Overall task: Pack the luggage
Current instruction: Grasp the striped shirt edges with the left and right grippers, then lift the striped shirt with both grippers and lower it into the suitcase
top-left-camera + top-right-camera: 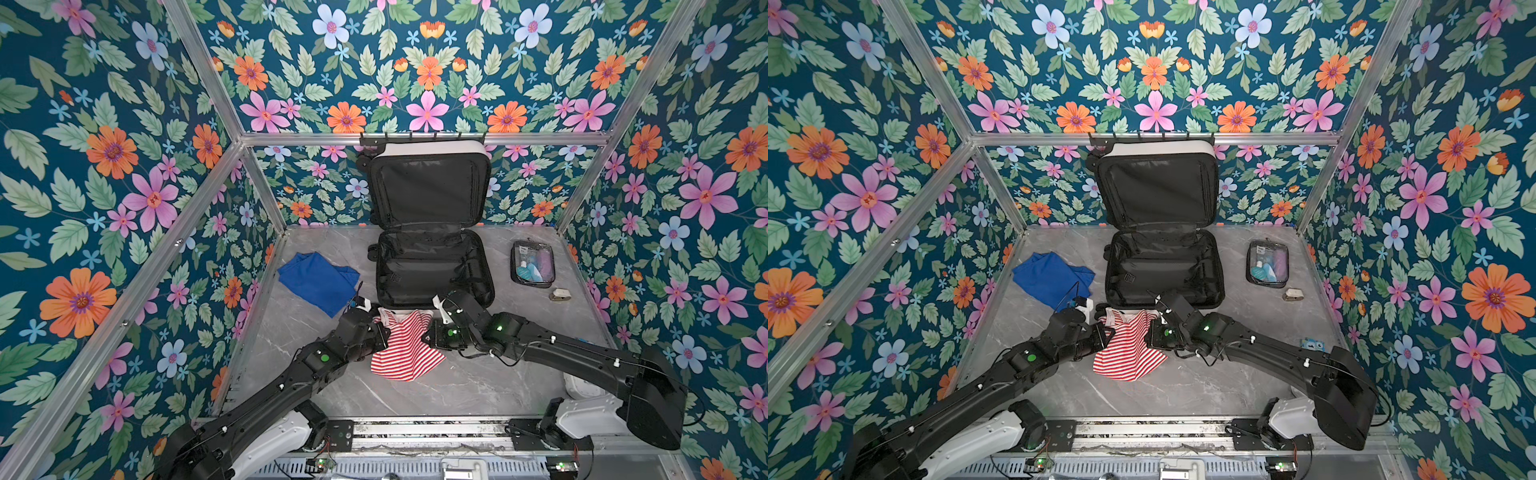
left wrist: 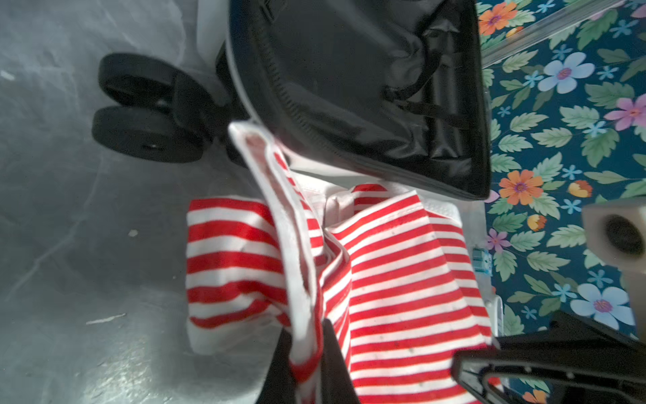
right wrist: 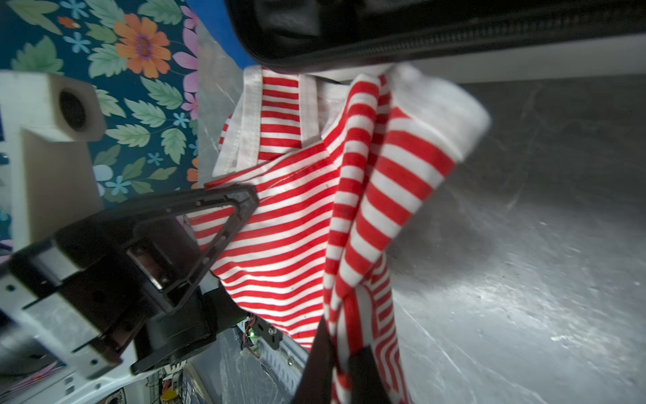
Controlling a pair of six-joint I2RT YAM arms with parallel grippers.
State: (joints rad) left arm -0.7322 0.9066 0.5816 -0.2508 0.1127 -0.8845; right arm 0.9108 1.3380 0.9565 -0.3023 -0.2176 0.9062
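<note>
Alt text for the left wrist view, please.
The left gripper pinches the white edge of a red-and-white striped shirt over the grey table. Just beyond lies the open luggage, black lining and two black wheels showing.

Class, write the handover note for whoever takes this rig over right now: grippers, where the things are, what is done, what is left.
Left gripper: shut on the striped shirt.
Right gripper: shut on the same shirt, its top edge raised just in front of the luggage.
Luggage: open, lid upright, nothing inside.
Blue cloth lies to its left, pouch to its right.
Done: shirt gripped by both.
Left: all the packing.
</note>
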